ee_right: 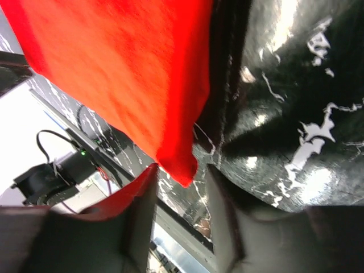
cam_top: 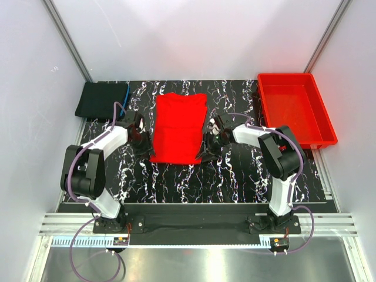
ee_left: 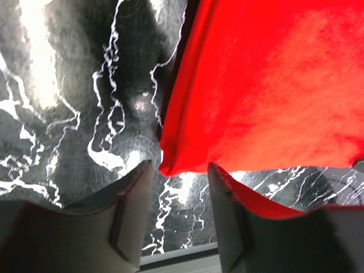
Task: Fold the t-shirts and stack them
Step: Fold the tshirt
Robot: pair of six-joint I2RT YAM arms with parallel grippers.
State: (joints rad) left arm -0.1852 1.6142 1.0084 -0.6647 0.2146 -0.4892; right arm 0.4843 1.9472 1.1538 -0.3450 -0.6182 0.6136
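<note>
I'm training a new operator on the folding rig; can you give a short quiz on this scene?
1. Which part of the red shirt lies at the fingertips of the left gripper and of the right gripper?
2. The bin stands at the far: A) right B) left C) centre.
3. True or false: the black shirt lies in the bin.
Key: 1 a near corner each; 2 A; 3 false, the black shirt lies far left.
</note>
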